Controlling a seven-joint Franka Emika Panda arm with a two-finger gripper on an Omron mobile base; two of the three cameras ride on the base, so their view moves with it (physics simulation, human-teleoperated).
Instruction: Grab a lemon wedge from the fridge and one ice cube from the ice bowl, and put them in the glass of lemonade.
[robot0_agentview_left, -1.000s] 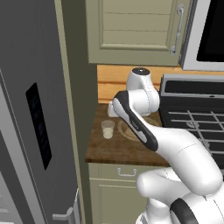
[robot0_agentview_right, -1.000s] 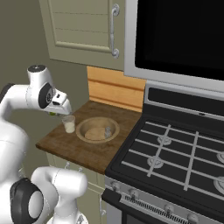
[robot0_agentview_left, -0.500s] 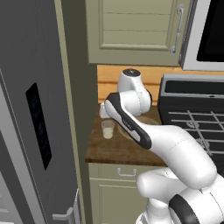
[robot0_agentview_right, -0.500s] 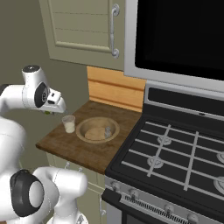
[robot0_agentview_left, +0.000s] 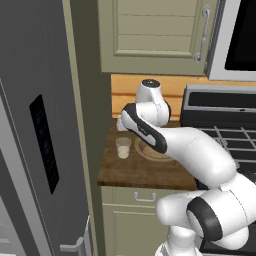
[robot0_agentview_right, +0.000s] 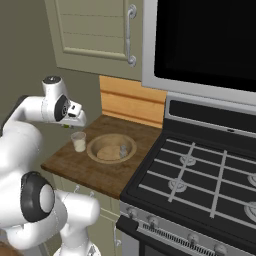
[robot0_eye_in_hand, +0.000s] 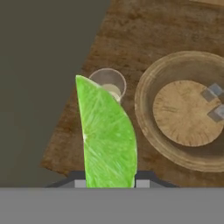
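Note:
My gripper (robot0_eye_in_hand: 110, 183) is shut on the lemon wedge (robot0_eye_in_hand: 107, 135), a bright yellow-green slice standing up between the fingertips (robot0_eye_in_hand: 80, 183). It hangs above the wooden counter, just above and to the left of the glass of lemonade (robot0_agentview_right: 78, 141). In the hand view the glass (robot0_eye_in_hand: 108, 84) sits right behind the wedge's tip. The tan ice bowl (robot0_agentview_right: 111, 148) stands to the right of the glass, with ice cubes (robot0_eye_in_hand: 214, 89) inside. The glass (robot0_agentview_left: 123, 148) also stands beside the grey fridge (robot0_agentview_left: 30, 125), which has a door open.
The counter (robot0_agentview_right: 75, 167) is a narrow wooden slab between the fridge's side panel and the black stove (robot0_agentview_right: 200, 180). Beige wall cabinets (robot0_agentview_left: 155, 35) hang above it, and a wooden backsplash (robot0_agentview_right: 130, 102) runs behind. The counter's front edge lies close to the glass.
The arm has shifted only slightly near the glass, then settled. The wedge stays held in the same grip.

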